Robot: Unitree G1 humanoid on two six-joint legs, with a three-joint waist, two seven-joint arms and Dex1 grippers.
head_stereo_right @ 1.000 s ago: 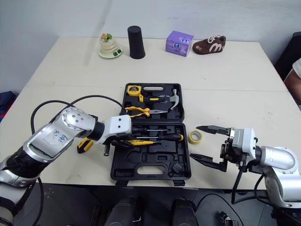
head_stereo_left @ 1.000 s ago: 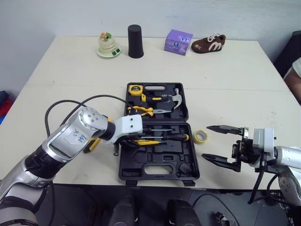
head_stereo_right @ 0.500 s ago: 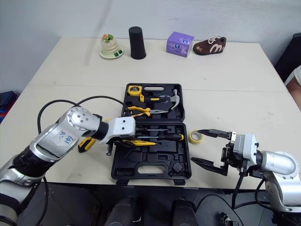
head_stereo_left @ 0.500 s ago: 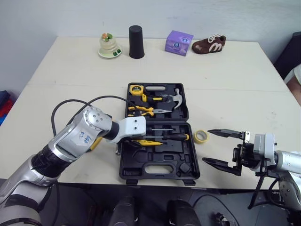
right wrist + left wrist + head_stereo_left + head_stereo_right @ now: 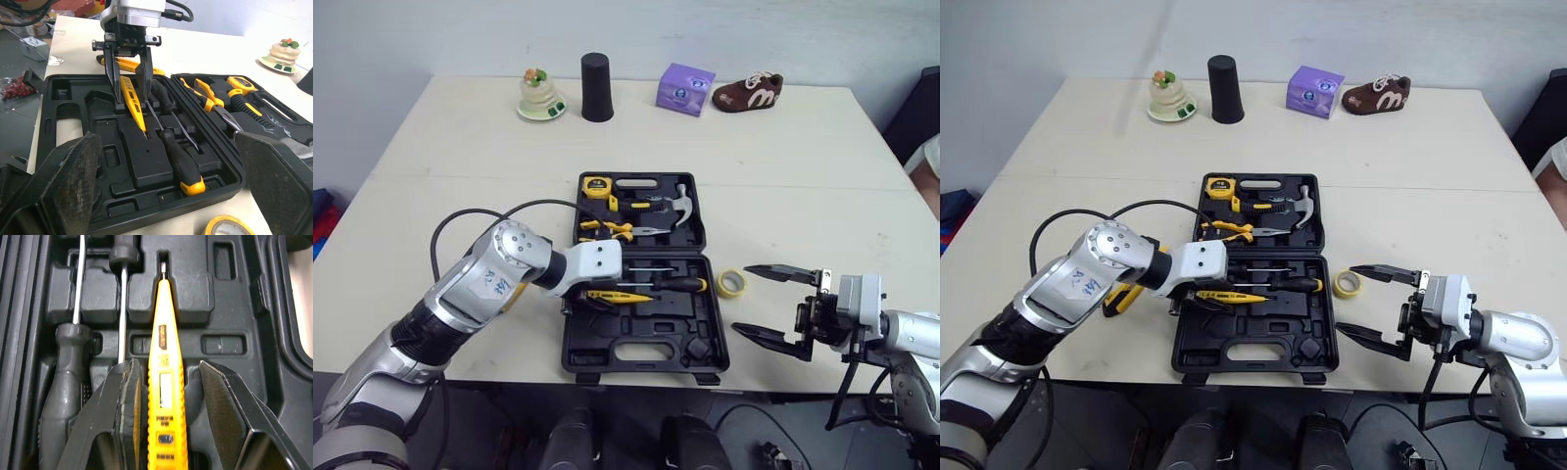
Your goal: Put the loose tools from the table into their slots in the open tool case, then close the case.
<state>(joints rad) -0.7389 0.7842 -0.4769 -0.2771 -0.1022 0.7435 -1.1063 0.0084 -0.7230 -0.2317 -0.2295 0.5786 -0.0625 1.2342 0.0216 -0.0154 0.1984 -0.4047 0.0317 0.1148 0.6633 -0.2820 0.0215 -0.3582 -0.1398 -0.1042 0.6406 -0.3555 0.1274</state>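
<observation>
An open black tool case [image 5: 646, 370] is lying flat near the middle of the desk's front edge. The left tool [image 5: 168, 364] is hovering low over the front half of the case, its fingers set narrowly apart astride a yellow voltage tester pen [image 5: 164, 333]. One finger is nearly touching the pen's side and the other is standing just clear of it. The pen appears to be sitting in its moulded slot beside black-handled screwdrivers [image 5: 68, 382]. The right tool [image 5: 742, 297] is hanging wide open and empty toward the desk's front right corner, just beside a yellow tape roll [image 5: 731, 283] lying off the case's right side. A yellow-handled tool [image 5: 1119, 300] is lying on the desk by the case's left side, partly under the left arm. To finish this placement well, the fingers are probably needing to spread evenly and rise straight up, so the pen is not dragged out of its seat
</observation>
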